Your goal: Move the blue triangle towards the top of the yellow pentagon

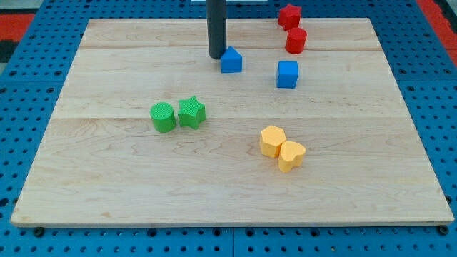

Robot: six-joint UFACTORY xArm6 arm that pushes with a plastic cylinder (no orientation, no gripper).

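The blue triangle (230, 60) sits near the view's top centre of the wooden board (107, 171). My tip (217, 56) stands just left of it, touching or nearly touching its left side. The yellow pentagon (272, 140) lies lower and to the right, with a yellow heart (290, 155) pressed against its lower right side. The blue triangle is well above the pentagon and a little to its left.
A blue cube (287, 73) sits right of the triangle. A red star (289, 15) and a red cylinder (295, 40) are at the top right. A green cylinder (163, 116) and a green star (191, 112) sit side by side at centre left.
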